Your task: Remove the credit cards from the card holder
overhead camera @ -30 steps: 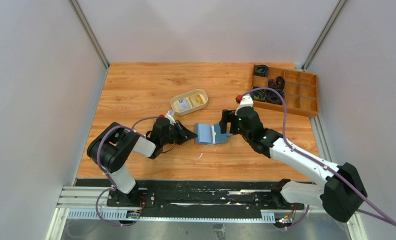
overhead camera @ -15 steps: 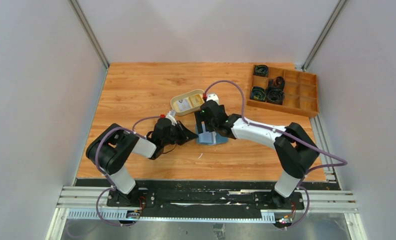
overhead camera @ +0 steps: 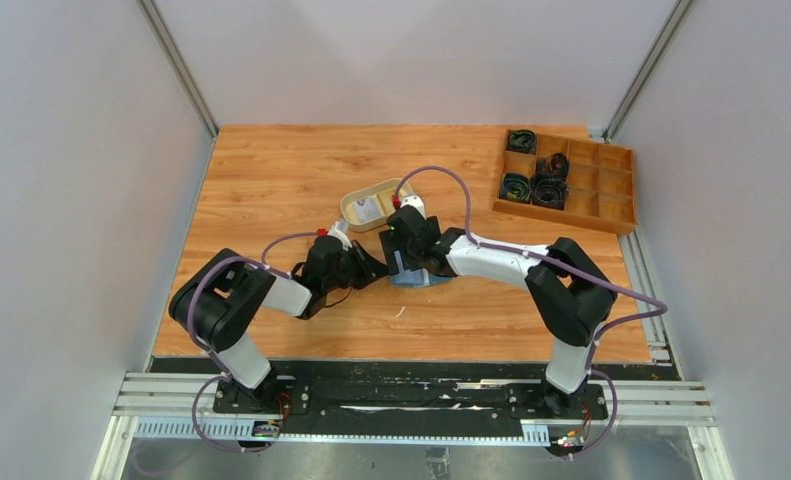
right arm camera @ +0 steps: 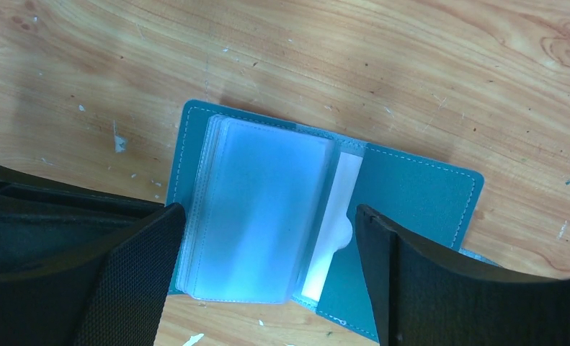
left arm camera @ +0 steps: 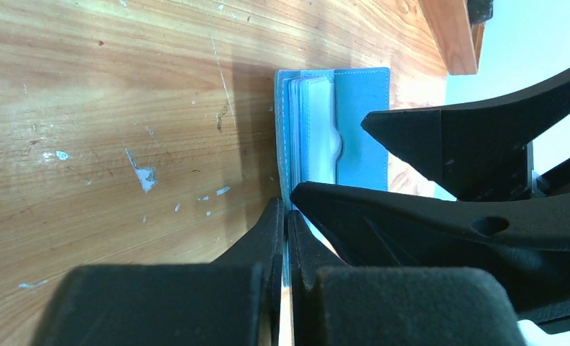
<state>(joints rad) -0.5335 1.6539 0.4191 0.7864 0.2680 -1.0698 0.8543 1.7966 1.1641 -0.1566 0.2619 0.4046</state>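
Card holder (right arm camera: 420, 198) lies open at mid-bench (overhead camera: 271, 170), near the cream tray (overhead camera: 347, 206). Left pincer (left arm camera: 287, 210) clenched on its edge. Right pincer (right arm camera: 267, 220) released, jaws spread above it. White credit card (right arm camera: 338, 209) sits in the inner pocket.

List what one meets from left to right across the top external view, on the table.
Left hand → card holder → wooden compartment box. The cream tray and the right hand overlap these, so they are left out.

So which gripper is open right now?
The right gripper, jaws spread wide above the card holder; the left gripper is shut on its edge.
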